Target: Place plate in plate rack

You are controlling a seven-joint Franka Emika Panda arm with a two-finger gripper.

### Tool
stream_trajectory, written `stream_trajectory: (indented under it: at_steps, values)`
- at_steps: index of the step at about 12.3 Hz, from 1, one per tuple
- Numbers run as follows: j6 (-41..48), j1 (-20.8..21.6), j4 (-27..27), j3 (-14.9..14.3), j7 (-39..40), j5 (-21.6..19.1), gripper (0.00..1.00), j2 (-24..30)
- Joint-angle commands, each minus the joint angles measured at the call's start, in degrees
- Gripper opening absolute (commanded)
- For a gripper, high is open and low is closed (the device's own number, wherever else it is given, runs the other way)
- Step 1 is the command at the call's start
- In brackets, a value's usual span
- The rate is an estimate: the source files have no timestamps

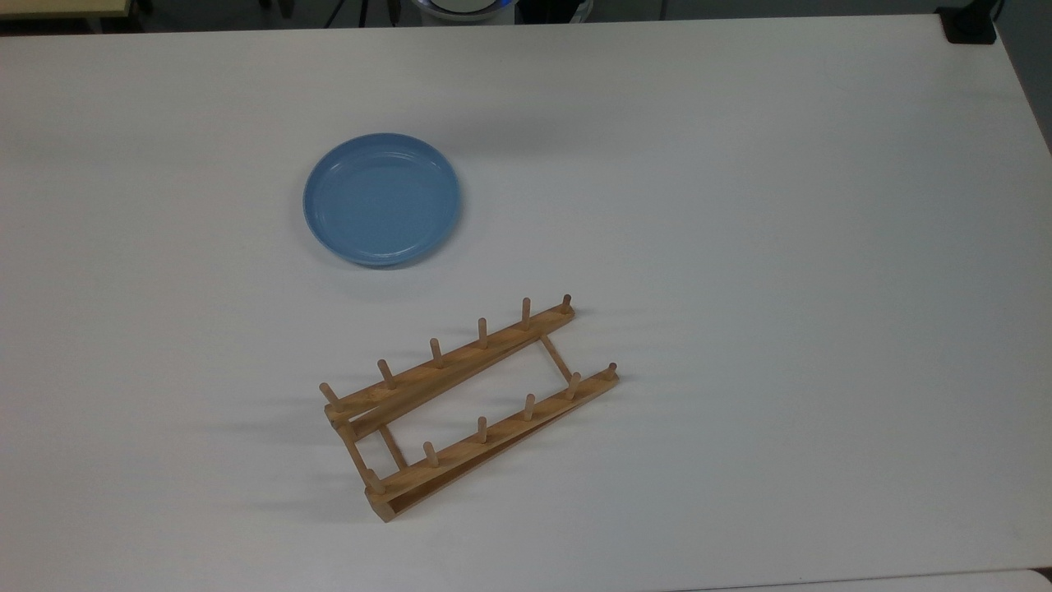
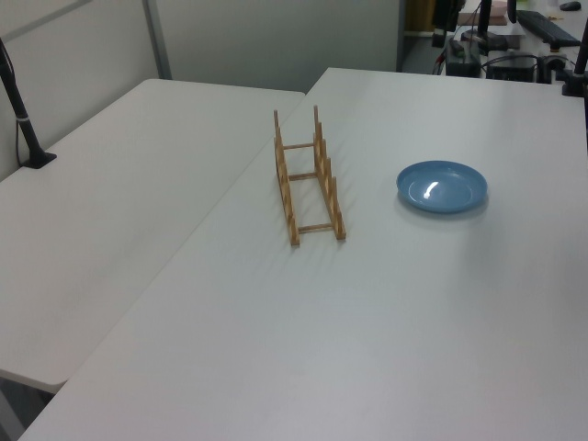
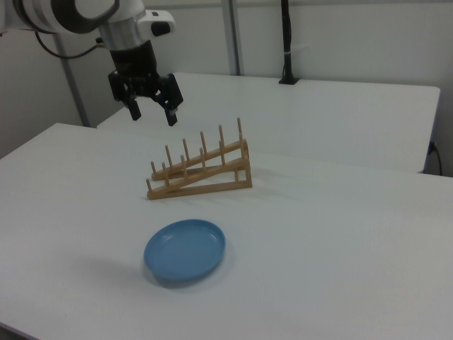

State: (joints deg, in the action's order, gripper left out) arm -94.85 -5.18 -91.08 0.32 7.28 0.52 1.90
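Observation:
The light-blue plate (image 1: 382,200) lies flat on the white table, empty, up and to the left of the plate rack (image 1: 448,366) in the top view. The wooden rack stands upright with its pegs free and nothing in it. In the left view the plate (image 2: 442,186) lies to the right of the rack (image 2: 323,175). In the right view my gripper (image 3: 152,115) hangs open in the air above the table, up and to the left of the rack (image 3: 212,173). Nothing is between its fingers.
The white table (image 1: 740,247) has wide bare room around both things. A second table (image 2: 119,184) adjoins it beyond the rack. A black pole (image 3: 287,42) is clamped to that table's far edge. A black block (image 1: 970,25) sits at the top view's upper right corner.

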Motion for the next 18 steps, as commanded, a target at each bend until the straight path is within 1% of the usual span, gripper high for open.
stream_trajectory:
  at_steps: [1, 2, 3, 5, 6, 8, 10, 11, 12, 13, 15, 16, 18]
  values:
    - [0.64, -1.93, -4.62, -0.49, 14.49, 2.37, 1.00, 1.09]
    - [-0.06, -3.16, -6.03, -0.58, 15.22, 2.64, 1.00, 0.56]
    - [-2.77, -4.74, -8.56, -0.58, 15.22, 2.82, 1.00, 0.47]
    - [-9.96, -7.03, -13.40, -0.75, 16.89, 2.47, 1.00, 0.47]
    - [-15.05, -7.91, -16.03, -1.19, 18.55, 1.25, 1.00, -0.23]
    - [-17.99, -8.00, -19.03, -1.28, 18.04, 0.62, 1.00, -3.64]
    - [-22.54, -8.00, -22.19, -1.28, 16.03, -1.04, 1.00, -4.63]
    - [-28.23, -7.74, -25.43, -1.28, 13.84, -2.09, 1.00, -5.06]
    - [-32.28, -7.57, -27.73, -1.28, 12.17, -2.19, 1.00, -6.03]
    - [-33.89, -7.48, -28.45, -1.28, 11.63, -2.28, 1.00, -7.43]
    - [-36.62, -7.48, -28.63, -1.28, 10.40, -2.19, 0.97, -11.29]
    - [-37.59, -7.56, -28.63, -1.28, 10.22, -2.19, 0.93, -12.53]
    - [-38.91, -7.83, -28.63, -1.37, 10.13, -2.19, 0.91, -14.38]
